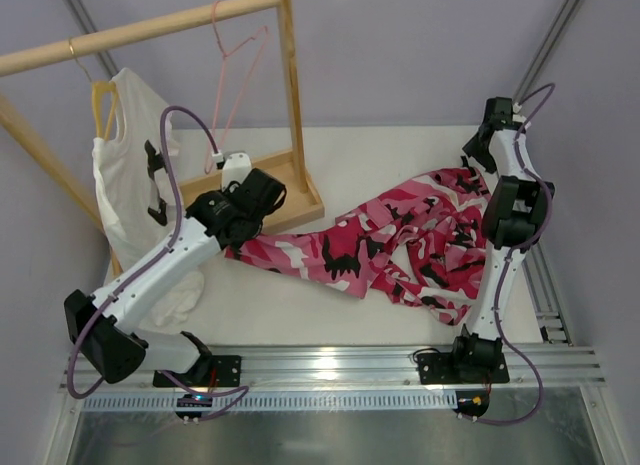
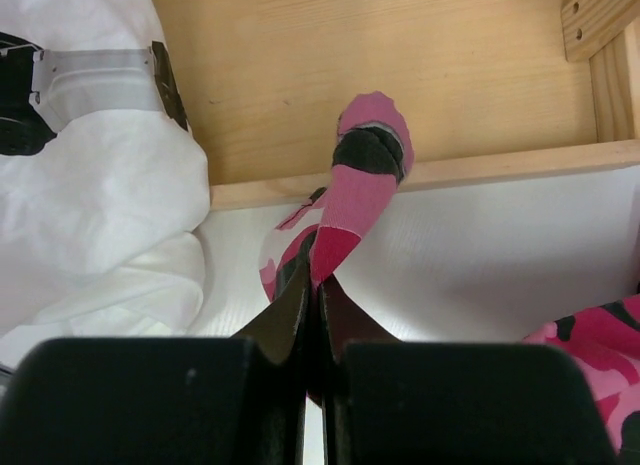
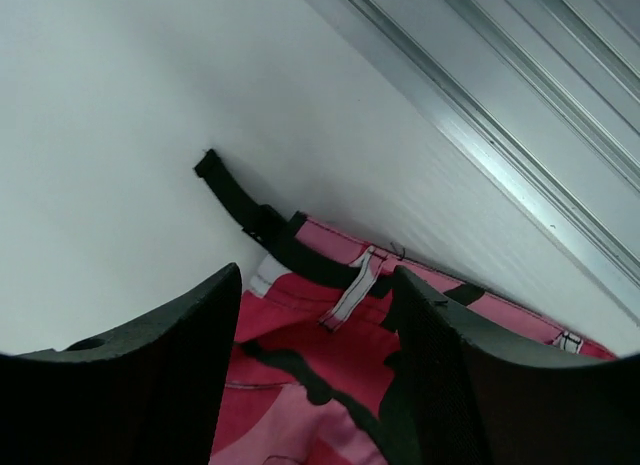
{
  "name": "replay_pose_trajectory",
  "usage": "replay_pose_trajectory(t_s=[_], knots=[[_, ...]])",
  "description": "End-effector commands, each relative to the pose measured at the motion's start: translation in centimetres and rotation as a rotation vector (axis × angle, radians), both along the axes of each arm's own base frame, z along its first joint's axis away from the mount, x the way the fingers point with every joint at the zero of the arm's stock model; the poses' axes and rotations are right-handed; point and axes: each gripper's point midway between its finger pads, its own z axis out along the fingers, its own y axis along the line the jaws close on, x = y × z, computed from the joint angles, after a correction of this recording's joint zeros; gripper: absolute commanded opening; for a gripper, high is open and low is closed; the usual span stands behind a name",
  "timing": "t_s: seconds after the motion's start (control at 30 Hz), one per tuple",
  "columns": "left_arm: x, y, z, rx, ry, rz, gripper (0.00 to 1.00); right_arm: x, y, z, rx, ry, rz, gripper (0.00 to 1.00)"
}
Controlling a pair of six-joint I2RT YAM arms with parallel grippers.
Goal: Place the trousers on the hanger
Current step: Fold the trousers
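**A:** Trousers (image 1: 400,250): camouflage cloth, soft, light, no stiffness. Spread on the bench (image 1: 300,305), one leg end (image 2: 360,185) at the foot of the wooden rack (image 1: 292,95), waistband (image 3: 300,253) well away from it.

**B:** Fingers?

**A:** Left fingers (image 2: 312,310) pressed together on that leg end, cloth pinched between. Right fingers (image 3: 200,335) apart above the waistband, holding nothing.

**B:** Where to grip?

**A:** Waistband, I'd judge; thicker, less slip. Expect sag and drag. Hanger (image 1: 243,85) hangs on the rack's rail, thin wire, likely to swing.

One trousers (image 1: 400,245), one T-shirt (image 1: 125,165), two hangers (pink hanger (image 1: 238,93), yellow hanger (image 1: 98,97)).
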Motion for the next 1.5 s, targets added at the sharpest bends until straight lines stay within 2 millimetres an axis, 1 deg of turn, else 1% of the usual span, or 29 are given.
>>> replay_pose_trajectory(t_s=[0.0, 0.1, 0.23, 0.3, 0.33, 0.4, 0.57, 0.6, 0.63, 0.67, 0.73, 0.77, 0.8, 0.83, 0.87, 0.9, 0.97, 1.0, 1.03, 1.07, 1.1, 1.13, 1.17, 1.27, 1.3, 1.37, 1.4, 1.43, 1.47], knots=[[0.1, 0.2, 2.7, -0.047, -0.073, -0.01, 0.0, 0.9, -0.9, 1.0, 0.006, -0.033, 0.006, 0.66], [0.0, 0.0, 2.9, -0.067, -0.078, -0.026, 0.0, 0.9, -1.7, -0.3, -0.012, -0.011, 0.031, 0.68], [0.2, 0.1, 2.4, -0.042, -0.079, -0.026, 0.0, 1.4, -1.2, -2.5, -0.006, -0.004, 0.101, 0.69], [0.5, -0.1, 1.8, -0.034, -0.069, -0.029, 0.0, 1.7, -0.6, -3.5, 0.032, 0.004, 0.143, 0.69], [0.6, -0.1, 1.6, -0.032, -0.062, -0.027, 0.0, 1.5, -0.6, -4.8, 0.048, 0.032, 0.145, 0.69], [0.9, -0.4, 1.1, -0.026, -0.05, -0.029, 0.0, 1.5, -0.7, -5.1, 0.057, 0.045, 0.155, 0.69], [1.3, -0.2, 1.3, -0.013, -0.049, -0.022, 0.0, 1.8, -1.9, -5.2, 0.047, 0.024, 0.16, 0.66], [1.3, -0.2, 1.3, -0.016, -0.05, -0.02, 0.0, 1.9, -1.7, -5.1, 0.063, 0.018, 0.17, 0.65], [1.3, -0.2, 1.4, -0.022, -0.055, -0.019, 0.0, 1.8, -1.7, -5.2, 0.072, 0.016, 0.168, 0.62], [1.2, -0.2, 1.5, -0.028, -0.055, -0.019, 0.0, 1.9, -1.6, -5.2, 0.078, 0.012, 0.171, 0.53], [1.2, -0.4, 1.5, -0.04, -0.057, -0.017, 0.0, 2.0, -1.1, -5.6, 0.1, 0.011, 0.184, 0.4], [1.3, -0.4, 1.5, -0.047, -0.058, -0.016, 0.0, 1.7, -1.0, -5.6, 0.106, 0.021, 0.183, 0.25], [1.3, -0.5, 1.4, -0.053, -0.058, -0.014, 0.0, 1.7, -1.1, -5.4, 0.1, 0.025, 0.184, 0.17], [1.3, -0.7, 1.4, -0.057, -0.056, -0.017, 0.0, 1.7, -1.2, -4.9, 0.09, 0.021, 0.188, 0.08], [1.4, -0.6, 1.2, -0.051, -0.052, -0.013, 0.0, 1.9, -1.3, -4.2, 0.072, 0.01, 0.21, 0.04], [1.5, -0.5, 1.2, -0.046, -0.055, -0.008, 0.0, 2.1, -1.4, -2.2, 0.051, -0.022, 0.221, 0.04], [1.8, 0.3, 1.0, -0.015, -0.047, 0.015, 0.0, 2.0, -2.3, 0.8, -0.007, -0.049, 0.212, 0.04], [1.9, 1.6, 0.8, 0.014, -0.029, 0.05, 0.0, 1.6, -2.8, 2.4, -0.044, -0.052, 0.197, 0.04], [2.0, 2.2, 1.1, 0.025, -0.034, 0.071, 0.0, 1.0, -3.5, 5.8, -0.091, -0.086, 0.171, 0.04], [2.1, 2.9, 1.1, 0.035, -0.033, 0.089, 0.0, -0.3, -4.6, 7.1, -0.142, -0.067, 0.123, 0.04], [2.2, 4.1, 1.1, 0.034, -0.027, 0.125, 0.0, -1.0, -5.1, 8.1, -0.166, -0.068, 0.102, 0.04], [2.2, 4.6, 1.1, 0.03, -0.027, 0.138, 0.0, -1.8, -5.8, 11.2, -0.205, -0.117, 0.081, 0.04], [2.3, 5.1, 1.3, 0.028, -0.033, 0.149, 0.0, -2.6, -6.2, 11.1, -0.221, -0.105, 0.065, 0.04], [2.5, 6.7, 2.0, 0.035, -0.057, 0.186, 0.0, -3.8, -8.1, 13.6, -0.294, -0.146, 0.021, 0.04], [2.6, 7.6, 2.2, 0.054, -0.064, 0.213, 0.0, -4.0, -8.8, 14.0, -0.311, -0.146, 0.006, 0.04], [2.9, 8.5, 2.1, 0.064, -0.055, 0.24, 0.0, -4.2, -10.1, 14.5, -0.325, -0.155, -0.021, 0.04], [3.0, 9.6, 2.3, 0.075, -0.058, 0.272, 0.0, -4.1, -10.4, 14.6, -0.318, -0.167, -0.018, 0.04], [3.5, 9.9, 2.3, 0.07, -0.076, 0.285, 0.0, -3.6, -10.7, 15.0, -0.32, -0.194, -0.019, 0.04], [3.9, 10.8, 2.3, 0.071, -0.08, 0.312, 0.0, -3.4, -10.9, 15.0, -0.315, -0.208, -0.02, 0.04]])
